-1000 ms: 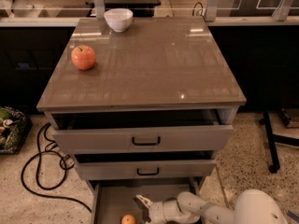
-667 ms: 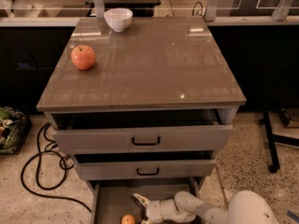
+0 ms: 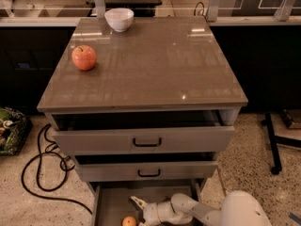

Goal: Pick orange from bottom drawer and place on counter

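Note:
The bottom drawer (image 3: 110,204) is pulled open at the foot of the grey cabinet. The orange (image 3: 129,221) lies on its floor near the bottom edge of the view, partly cut off. My gripper (image 3: 137,208) reaches into the drawer from the right, its tips just above and right of the orange and apart from it. One pale finger (image 3: 138,203) points up and left. The counter (image 3: 155,65) is the glossy grey-brown top above.
A red-orange apple (image 3: 84,57) sits on the counter's left side and a white bowl (image 3: 119,19) at its back edge. The two upper drawers (image 3: 143,140) stand slightly open. Black cables (image 3: 42,173) lie on the floor left; a black stand leg (image 3: 273,145) right.
My gripper has moved left inside the bottom drawer, closer to the orange. The orange, apple and bowl have not moved.

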Controlling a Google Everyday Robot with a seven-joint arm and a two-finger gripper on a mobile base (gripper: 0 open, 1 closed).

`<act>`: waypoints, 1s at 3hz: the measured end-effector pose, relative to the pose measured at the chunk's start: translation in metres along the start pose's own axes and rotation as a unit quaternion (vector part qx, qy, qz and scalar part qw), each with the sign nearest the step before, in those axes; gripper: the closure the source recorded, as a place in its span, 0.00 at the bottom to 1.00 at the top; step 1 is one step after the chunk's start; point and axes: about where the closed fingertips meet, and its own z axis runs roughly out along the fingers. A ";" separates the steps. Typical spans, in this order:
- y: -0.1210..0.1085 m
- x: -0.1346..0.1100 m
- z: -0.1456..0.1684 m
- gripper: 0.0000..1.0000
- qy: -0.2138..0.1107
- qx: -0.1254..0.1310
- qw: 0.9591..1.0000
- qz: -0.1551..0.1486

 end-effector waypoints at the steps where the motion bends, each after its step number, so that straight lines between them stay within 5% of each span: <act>1: 0.002 0.010 0.010 0.00 0.010 -0.005 1.000 0.005; 3: 0.005 0.014 0.018 0.41 0.017 -0.009 1.000 0.008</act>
